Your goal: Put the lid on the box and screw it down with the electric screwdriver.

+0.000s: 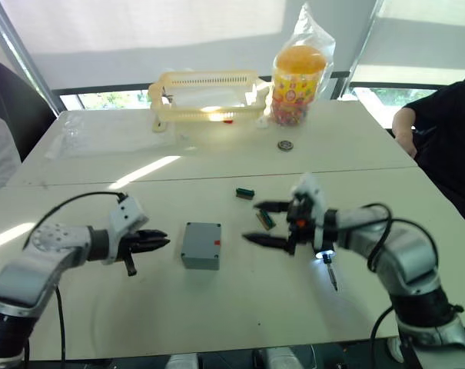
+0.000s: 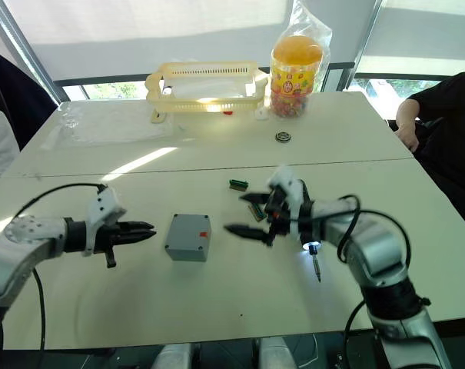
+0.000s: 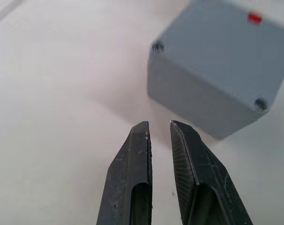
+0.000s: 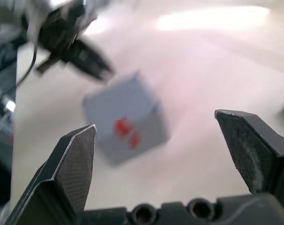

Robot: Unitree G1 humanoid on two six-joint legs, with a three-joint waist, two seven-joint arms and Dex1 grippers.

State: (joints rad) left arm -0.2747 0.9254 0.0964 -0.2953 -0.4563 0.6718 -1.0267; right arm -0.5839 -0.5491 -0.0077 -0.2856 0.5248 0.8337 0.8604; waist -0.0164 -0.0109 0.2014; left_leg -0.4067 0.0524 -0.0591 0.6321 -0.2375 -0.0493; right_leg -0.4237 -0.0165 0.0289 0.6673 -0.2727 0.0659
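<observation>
The grey box (image 1: 201,245) with a small red mark on one side stands on the white table between my two grippers. Its top (image 3: 226,51) is a flat grey face with screw holes at the corners, and I cannot tell the lid apart from the box. My left gripper (image 1: 161,242) is just left of the box, pointing at it, shut with only a thin slit between its fingers (image 3: 132,159) and nothing held. To the box's right, my right gripper (image 1: 259,223) stands wide open and empty. Below my right wrist, the electric screwdriver's lit tip and thin bit (image 1: 329,270) show.
Two small green circuit boards (image 1: 244,193) (image 1: 264,219) lie by my right gripper. At the far side stand a yellow slotted basket (image 1: 209,96) and a bagged candy jar (image 1: 297,73), with a small round part (image 1: 285,145) nearer. People sit at both table sides (image 1: 440,138).
</observation>
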